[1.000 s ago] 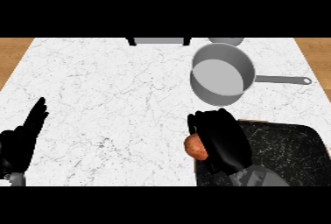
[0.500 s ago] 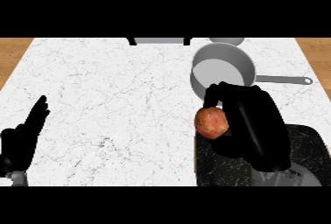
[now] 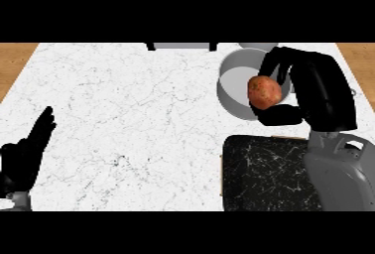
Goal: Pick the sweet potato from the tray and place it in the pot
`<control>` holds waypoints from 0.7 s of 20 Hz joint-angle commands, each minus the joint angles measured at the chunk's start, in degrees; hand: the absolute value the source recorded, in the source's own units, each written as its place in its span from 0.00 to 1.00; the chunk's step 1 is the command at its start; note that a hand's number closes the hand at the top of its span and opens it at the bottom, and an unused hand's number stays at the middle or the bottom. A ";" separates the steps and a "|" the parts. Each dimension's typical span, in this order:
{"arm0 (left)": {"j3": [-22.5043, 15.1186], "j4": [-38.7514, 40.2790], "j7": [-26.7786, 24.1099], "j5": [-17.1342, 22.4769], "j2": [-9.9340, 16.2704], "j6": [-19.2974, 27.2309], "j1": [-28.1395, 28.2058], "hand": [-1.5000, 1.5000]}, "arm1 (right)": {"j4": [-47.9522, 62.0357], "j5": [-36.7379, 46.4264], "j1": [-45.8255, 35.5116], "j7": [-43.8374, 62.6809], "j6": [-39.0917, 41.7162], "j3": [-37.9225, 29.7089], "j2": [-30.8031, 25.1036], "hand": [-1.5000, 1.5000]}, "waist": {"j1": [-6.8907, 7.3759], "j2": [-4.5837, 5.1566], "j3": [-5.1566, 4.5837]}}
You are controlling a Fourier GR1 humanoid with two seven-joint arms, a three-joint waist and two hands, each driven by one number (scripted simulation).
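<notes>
Right hand [image 3: 315, 89] is curled round the sweet potato [image 3: 264, 91], fingers over the top, thumb under, carrying it above the pot [image 3: 236, 84]. Potato shows over the pot's grey bowl, towards its right side, well clear of the tray [image 3: 267, 173], which lies dark and bare just below.

Handling, as a judgement: potato is stiff, lumpy, prob. fairly dense w/ a dry matt skin, so not slippery and not fragile. Rounded ends mean a hold across the thick middle suits best, approx. where the hand has it now. It may roll once it lands in the rounded bowl.

Around: pot handle is mostly hidden behind the hand, only a bit showing at the right. Some grey items sit at the worktop's [image 3: 132, 99] far edge, too cut off to name. Nothing stands between potato and pot. Left hand [image 3: 26, 156] rests open at the lower left, fingers up, well apart from everything.
</notes>
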 commanded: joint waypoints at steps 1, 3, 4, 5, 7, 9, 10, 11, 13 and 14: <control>1.89 -2.58 2.70 2.29 1.42 -2.77 0.46 0.50 | 9.76 -3.13 -5.06 -6.62 -2.12 -6.53 -1.99 1.00 | 0.27 0.01 0.01; 1.60 3.39 -0.82 -0.25 0.37 -0.68 -2.70 0.50 | 18.13 -2.40 -10.23 -8.42 -4.68 -7.42 -1.26 1.00 | 0.27 0.17 -0.01; -1.19 -1.75 -2.39 -1.57 -3.10 1.14 3.12 0.50 | 20.85 -3.05 -11.88 -9.55 -4.52 -9.07 -2.62 1.00 | 0.75 0.14 0.00; -0.44 -2.73 0.03 -0.04 -1.12 -1.55 2.06 0.50 | 23.57 -2.74 -14.79 -9.76 -4.20 -9.57 -3.17 1.00 | 0.66 0.09 0.00; 1.35 -0.71 0.56 -0.14 -0.13 -1.54 0.46 0.50 | 26.85 -2.09 -12.85 -13.79 -5.46 -9.25 -4.31 1.00 | 0.35 0.08 0.00; -1.24 -2.36 -1.61 -1.98 -2.51 0.00 2.57 0.50 | 37.78 -2.24 -18.67 -17.49 -8.86 -11.52 -4.74 1.00 | 1.39 0.36 0.01; 0.39 1.72 -0.92 -1.80 -1.19 -0.27 -1.72 0.50 | 39.94 -2.68 -19.23 -18.66 -8.75 -12.34 -5.50 1.00 | 0.70 0.31 -0.01; -0.19 -3.84 1.40 -0.98 -1.23 -1.40 1.56 0.50 | 42.01 -2.30 -21.40 -18.12 -9.14 -11.37 -3.74 1.00 | 1.00 0.18 0.01; 2.14 1.23 -0.79 0.99 0.38 -3.07 -1.05 0.50 | 50.72 -0.53 -22.94 -23.68 -12.91 -11.96 -5.52 1.00 | 1.76 0.67 0.00; -0.45 0.19 1.55 -2.06 -0.94 -0.96 -2.85 0.50 | 54.36 0.95 -23.70 -24.78 -15.63 -11.62 -4.93 1.00 | 1.80 0.77 0.03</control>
